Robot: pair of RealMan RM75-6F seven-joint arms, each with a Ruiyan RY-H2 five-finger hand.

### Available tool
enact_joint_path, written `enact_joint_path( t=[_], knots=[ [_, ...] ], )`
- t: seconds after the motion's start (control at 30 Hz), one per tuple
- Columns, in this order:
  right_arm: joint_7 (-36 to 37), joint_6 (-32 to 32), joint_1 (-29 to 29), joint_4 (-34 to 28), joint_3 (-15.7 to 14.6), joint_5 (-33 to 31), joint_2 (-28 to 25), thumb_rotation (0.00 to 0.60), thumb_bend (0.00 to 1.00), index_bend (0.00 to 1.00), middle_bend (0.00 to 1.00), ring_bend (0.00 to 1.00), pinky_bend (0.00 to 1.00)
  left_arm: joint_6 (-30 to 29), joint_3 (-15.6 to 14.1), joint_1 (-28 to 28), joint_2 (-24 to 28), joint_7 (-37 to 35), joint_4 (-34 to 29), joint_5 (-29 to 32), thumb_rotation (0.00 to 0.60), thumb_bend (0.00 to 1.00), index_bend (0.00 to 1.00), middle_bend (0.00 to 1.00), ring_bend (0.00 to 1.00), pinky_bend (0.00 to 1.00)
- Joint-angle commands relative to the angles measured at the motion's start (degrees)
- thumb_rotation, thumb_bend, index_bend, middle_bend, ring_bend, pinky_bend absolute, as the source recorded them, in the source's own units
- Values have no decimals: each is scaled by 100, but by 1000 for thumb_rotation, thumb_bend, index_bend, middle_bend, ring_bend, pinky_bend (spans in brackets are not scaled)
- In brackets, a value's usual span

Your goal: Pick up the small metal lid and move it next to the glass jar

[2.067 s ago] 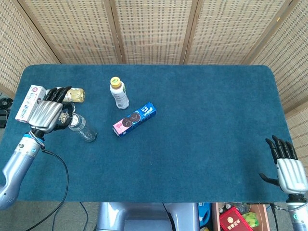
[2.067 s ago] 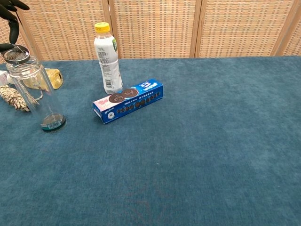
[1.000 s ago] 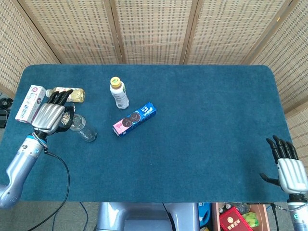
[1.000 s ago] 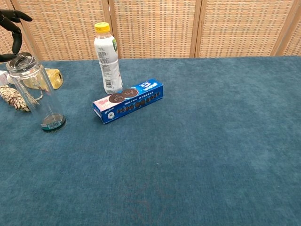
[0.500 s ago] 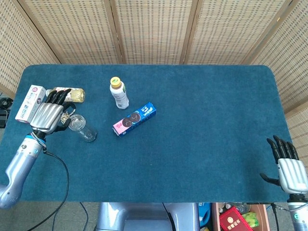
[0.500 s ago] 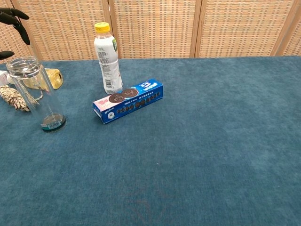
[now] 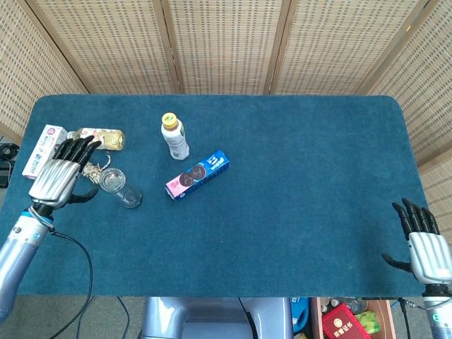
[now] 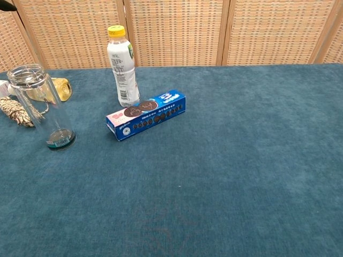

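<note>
Woven screens stand behind our blue table (image 7: 296, 176). Our left hand (image 7: 55, 178) hangs near the left edge, fingers spread, holding nothing that we can see. Just beside it stands the glass jar (image 8: 38, 106), upright, its mouth open. We cannot find the small metal lid in either view. Behind the jar lie a rope bundle (image 8: 16, 111) and a gold bottle (image 7: 102, 138). Further right are a bottle (image 8: 122, 67) and a cookie box (image 8: 146, 115). Our right hand (image 7: 422, 244), fingers spread, stays beyond the near right corner, with wide bare cloth between.
</note>
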State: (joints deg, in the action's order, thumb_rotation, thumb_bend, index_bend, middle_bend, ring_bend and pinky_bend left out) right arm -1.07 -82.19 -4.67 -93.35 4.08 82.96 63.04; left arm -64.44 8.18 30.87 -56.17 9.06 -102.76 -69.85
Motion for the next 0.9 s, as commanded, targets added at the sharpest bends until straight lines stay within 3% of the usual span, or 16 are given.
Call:
enact_joint_path(
  t=[0.03,0.23,0.43,0.7,0.9],
  knots=[
    [0,-15,-4,21,-3,30,13,600,18,0,0,0,0,-370,-196,-306,3,-89,-127,-321,600,197,0,0,0,0],
    [-35,-100,-3,63,0,117,68,600,16,0,0,0,0,-1154,-570,-891,-310,-146,41,-915,600,185,0,0,0,0],
    [-187,-113,-25,100,-19,181,158,600,16,0,0,0,0,-1999,-1002,-1588,-791,89,640,-1475,600,184,0,0,0,0],
    [-410,-26,-91,134,-24,174,282,600,16,0,0,0,0,-2596,-1249,-2229,-1356,423,1261,-1606,600,184,0,0,0,0],
    [-498,-9,-110,166,-35,182,344,600,16,0,0,0,0,-2750,-1255,-2485,-1612,379,1690,-1538,600,184,0,0,0,0]
  ],
)
